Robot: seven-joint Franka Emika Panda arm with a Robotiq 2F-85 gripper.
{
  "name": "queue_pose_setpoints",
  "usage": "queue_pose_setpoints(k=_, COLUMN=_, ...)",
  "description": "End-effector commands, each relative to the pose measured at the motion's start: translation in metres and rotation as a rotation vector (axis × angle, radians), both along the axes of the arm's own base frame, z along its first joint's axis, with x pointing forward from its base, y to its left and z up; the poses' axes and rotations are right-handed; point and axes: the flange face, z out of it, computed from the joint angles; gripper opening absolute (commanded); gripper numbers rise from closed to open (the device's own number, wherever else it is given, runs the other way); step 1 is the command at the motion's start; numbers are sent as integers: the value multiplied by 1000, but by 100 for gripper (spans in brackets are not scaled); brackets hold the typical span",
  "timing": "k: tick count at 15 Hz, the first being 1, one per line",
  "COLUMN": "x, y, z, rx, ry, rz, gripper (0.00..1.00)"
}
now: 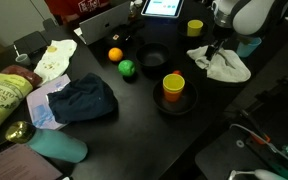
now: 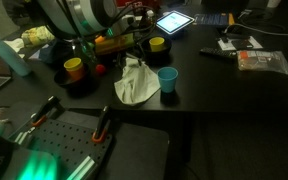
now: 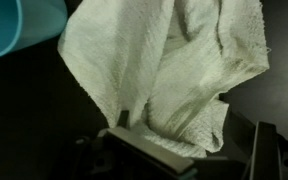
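**Gripper over white cloth, jaws wide apart**

Gripper (image 3: pixel 184 150) fills the wrist view's near edge, jaws spread, clamping nothing. Black table (image 1: pixel 144 130), cluttered, in a dim room. White cloth (image 3: pixel 164 70) is crumpled, coarse weave, directly under the gripper at the table's far right. Blue cup (image 3: pixel 19 25) is just beside it. Only an exterior view shows the orange ball (image 1: pixel 115 54), green ball (image 1: pixel 127 68) and tablet (image 1: pixel 164 8).

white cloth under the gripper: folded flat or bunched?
Bunched: the cloth lies in a loose heap of creases beside the blue cup, not folded.
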Motion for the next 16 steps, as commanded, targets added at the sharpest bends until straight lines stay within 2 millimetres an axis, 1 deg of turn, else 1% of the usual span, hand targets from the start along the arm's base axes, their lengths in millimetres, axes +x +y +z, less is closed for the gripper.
queue_pose_setpoints(k=1, x=-1, y=-4, z=1, rx=-37, ry=-30, rz=-22, gripper=100)
queue_pose_setpoints(k=8, x=8, y=-8, z=-7, rx=-91, ry=-68, rz=-34, gripper=100)
queue_pose_setpoints(k=9, x=9, y=-8, z=-8, rx=-96, ry=-71, rz=-32, gripper=77)
queue_pose_setpoints(k=10, x=11, y=-8, z=-9, rx=-104, ry=-76, rz=-28, gripper=73)
queue_pose_setpoints(k=11, x=12, y=-8, z=-8, rx=-111, ry=-79, rz=-25, gripper=66)
queue_pose_setpoints(k=12, x=14, y=-9, z=-7, rx=-118, ry=-85, rz=-22, gripper=56)
queue_pose_setpoints(k=16, x=19, y=-12, z=-2, rx=-135, ry=-95, rz=-24, gripper=27)
